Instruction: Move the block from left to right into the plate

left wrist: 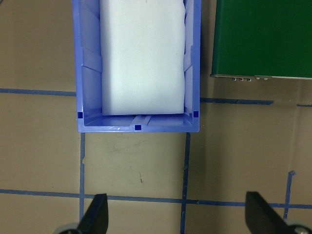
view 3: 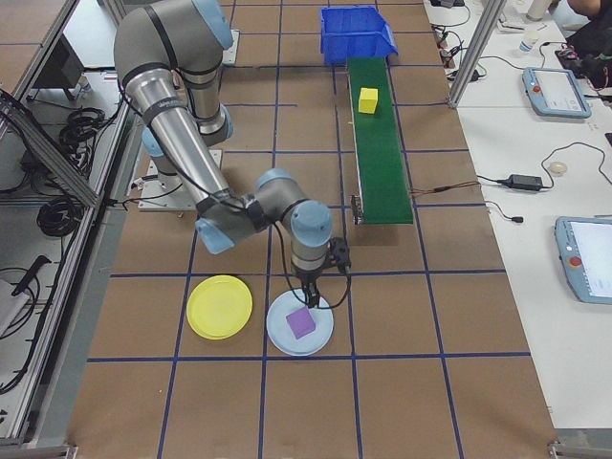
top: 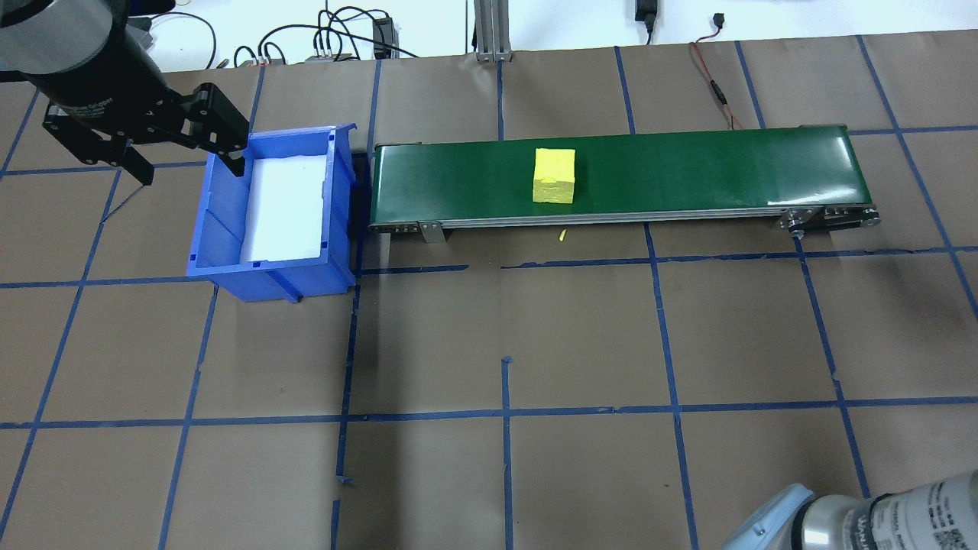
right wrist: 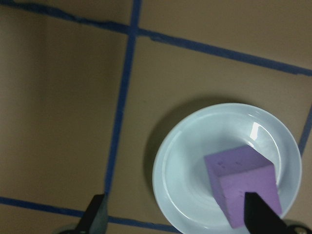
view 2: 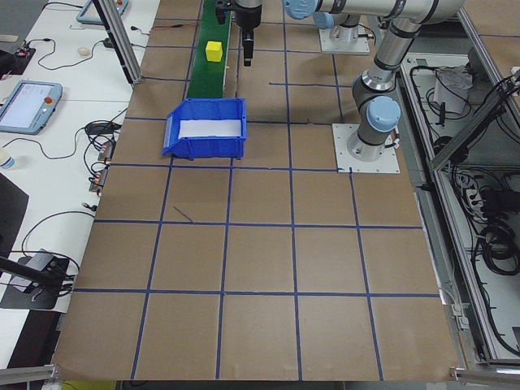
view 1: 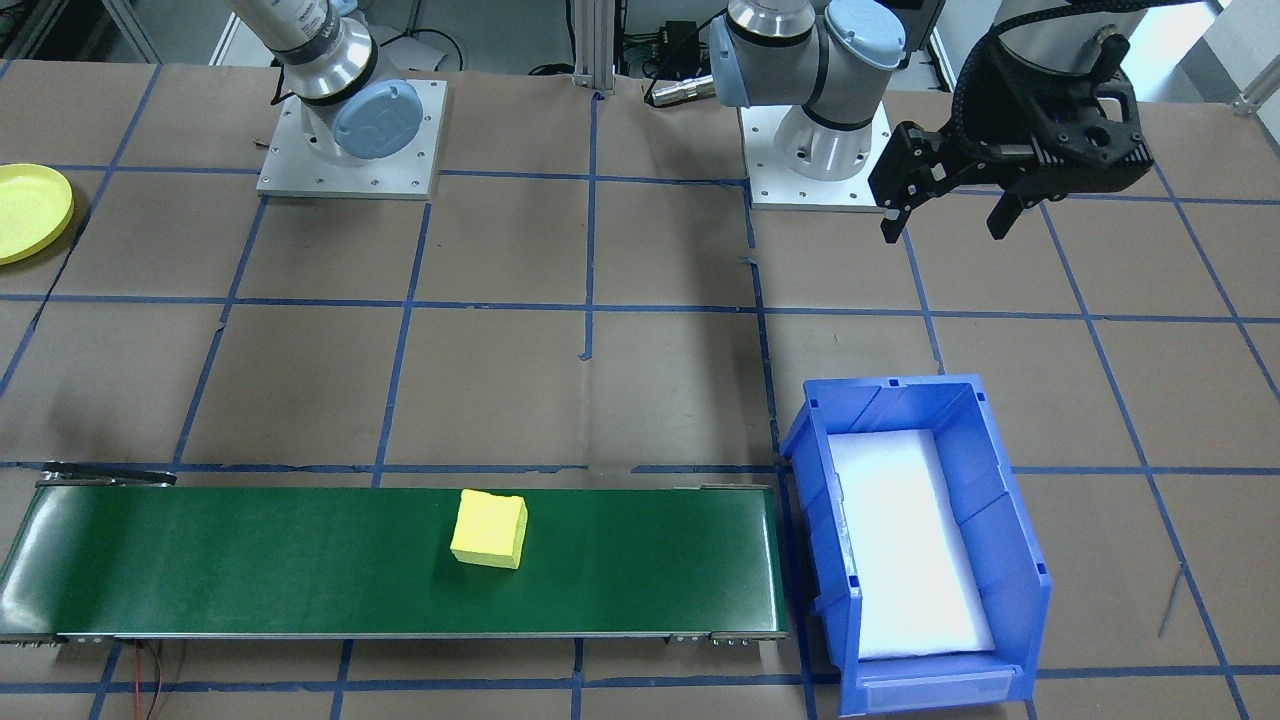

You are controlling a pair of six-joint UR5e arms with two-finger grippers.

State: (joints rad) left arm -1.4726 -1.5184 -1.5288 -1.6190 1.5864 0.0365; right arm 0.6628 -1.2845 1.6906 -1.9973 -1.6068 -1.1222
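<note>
A yellow block (view 1: pixel 489 528) (top: pixel 554 175) lies mid-way along the green conveyor belt (view 1: pixel 250 570), with no gripper near it. The yellow plate (view 1: pixel 30 210) (view 3: pixel 220 306) sits empty at the table's end on my right. Beside it stands a pale blue plate (view 3: pixel 277 342) (right wrist: pixel 195 161) with a purple block (right wrist: pixel 241 183) in it. My right gripper (right wrist: pixel 175 219) (view 3: pixel 311 292) hovers open just above that plate, one finger (right wrist: pixel 258 214) in front of the purple block's corner. My left gripper (view 1: pixel 945 222) (top: pixel 191 169) (left wrist: pixel 178 219) hangs open over the table beside the blue bin.
A blue bin (view 1: pixel 1010 500) (top: pixel 221 221) lined with white foam stands at the conveyor's end on my left. Both arm bases (view 1: pixel 350 140) (view 1: pixel 820 150) are bolted to the table. Cables run along the far edge (top: pixel 718 76). Blue tape lines grid the brown tabletop.
</note>
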